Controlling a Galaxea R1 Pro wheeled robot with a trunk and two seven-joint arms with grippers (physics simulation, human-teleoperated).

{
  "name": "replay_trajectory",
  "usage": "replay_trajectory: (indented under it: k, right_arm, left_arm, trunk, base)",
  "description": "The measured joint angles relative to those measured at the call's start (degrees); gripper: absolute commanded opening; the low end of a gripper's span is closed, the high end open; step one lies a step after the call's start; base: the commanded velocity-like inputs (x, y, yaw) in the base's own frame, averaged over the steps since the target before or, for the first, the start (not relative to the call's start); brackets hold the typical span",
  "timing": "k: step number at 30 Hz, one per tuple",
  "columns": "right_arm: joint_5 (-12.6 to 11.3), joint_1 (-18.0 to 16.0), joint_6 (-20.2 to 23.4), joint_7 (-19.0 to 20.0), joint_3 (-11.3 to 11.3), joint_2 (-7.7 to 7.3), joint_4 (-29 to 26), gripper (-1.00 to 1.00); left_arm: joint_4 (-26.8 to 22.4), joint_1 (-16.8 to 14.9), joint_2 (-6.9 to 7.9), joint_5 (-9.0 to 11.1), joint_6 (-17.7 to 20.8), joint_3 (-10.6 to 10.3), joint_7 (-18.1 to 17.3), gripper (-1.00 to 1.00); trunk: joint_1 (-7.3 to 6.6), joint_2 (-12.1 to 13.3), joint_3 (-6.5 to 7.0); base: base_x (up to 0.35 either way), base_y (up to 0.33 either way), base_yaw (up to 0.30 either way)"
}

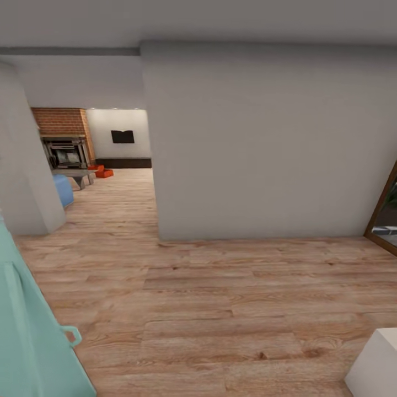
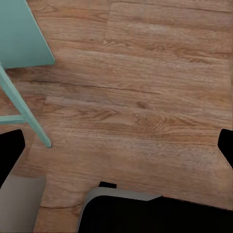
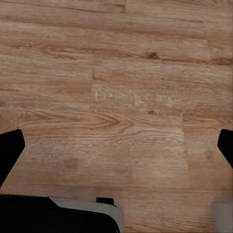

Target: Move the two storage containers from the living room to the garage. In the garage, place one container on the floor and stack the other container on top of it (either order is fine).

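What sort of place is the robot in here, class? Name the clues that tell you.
Probably a home hallway opening onto a living room: light wood plank floor, a red brick chimney above a fireplace, and two orange-red storage containers lying beyond.

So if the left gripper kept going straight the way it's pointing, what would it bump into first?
Most likely the wood plank floor. The left gripper points down at bare planks, fingers spread wide with nothing between them. The teal furniture leg stands off to one side, probably out of its path.
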Motion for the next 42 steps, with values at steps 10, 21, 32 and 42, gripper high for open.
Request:
replay_trajectory:
  k: [10,21,32,42]
  right_arm:
    - [0.0,0.0,0.0,0.04,0.0,0.0,0.0,1.0]
    - [0.0,0.0,-0.01,0.04,0.0,0.0,0.0,1.0]
    - [0.0,0.0,0.0,0.04,0.0,0.0,0.0,1.0]
    - [0.0,-0.01,0.0,-0.01,0.01,0.0,0.02,1.0]
  left_arm:
    - [0.0,0.0,0.0,0.0,0.0,0.0,0.0,1.0]
    - [0.0,0.0,0.0,0.0,0.02,0.0,0.0,1.0]
    - [0.0,0.0,0.0,0.0,0.0,0.0,0.0,1.0]
    - [-0.02,0.01,0.01,0.02,0.0,0.0,-0.01,1.0]
  trunk:
    - [0.0,0.0,0.0]
    - [0.0,0.0,0.0]
    - [0.0,0.0,0.0]
    - [0.0,0.0,0.0]
  base:
    - [0.325,0.0,0.0]
    - [0.325,0.0,0.0]
    - [0.325,0.0,0.0]
    - [0.325,0.0,0.163]
